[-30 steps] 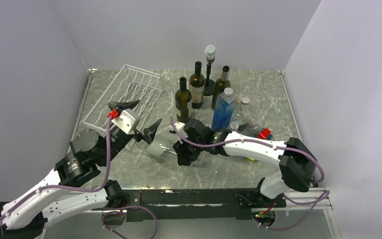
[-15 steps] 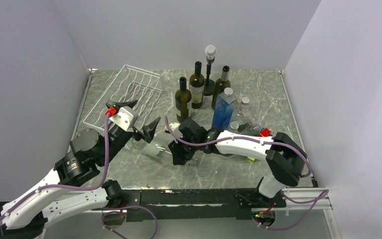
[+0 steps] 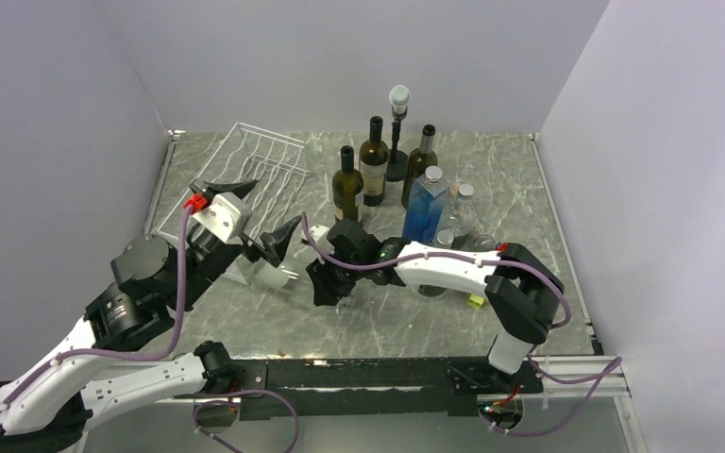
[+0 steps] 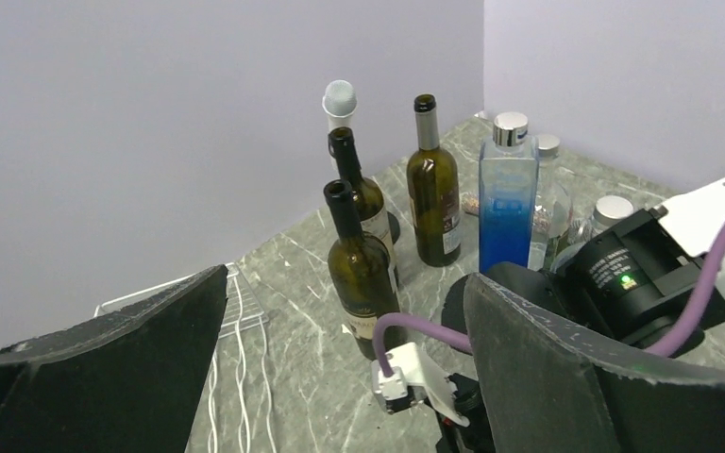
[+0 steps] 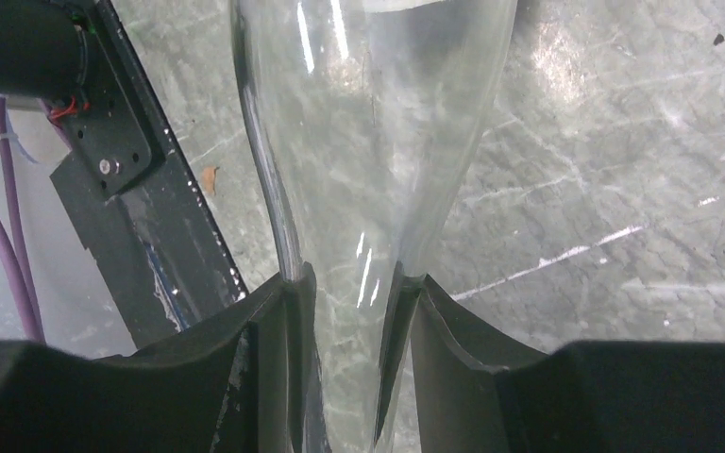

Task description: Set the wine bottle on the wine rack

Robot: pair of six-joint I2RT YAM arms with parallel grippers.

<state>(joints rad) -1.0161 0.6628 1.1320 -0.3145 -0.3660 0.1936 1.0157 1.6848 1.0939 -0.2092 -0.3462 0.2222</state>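
The marble table [image 3: 415, 326] carries the white wine rack [image 3: 245, 170] at its far-left corner. The clear wine bottle [image 5: 368, 113] is left of the table's middle, nearer the front edge than the rack and apart from it. The right gripper [image 5: 351, 293] pinches its neck. The left gripper [image 3: 257, 219], fingers spread wide, hovers high above the table.

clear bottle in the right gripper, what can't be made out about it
- Right wrist: the clear bottle has its base cut off by the top edge and its mouth hidden behind the right gripper.
- Top external: its body is partly covered by the left gripper.
- Left wrist: the bottle is not in view.
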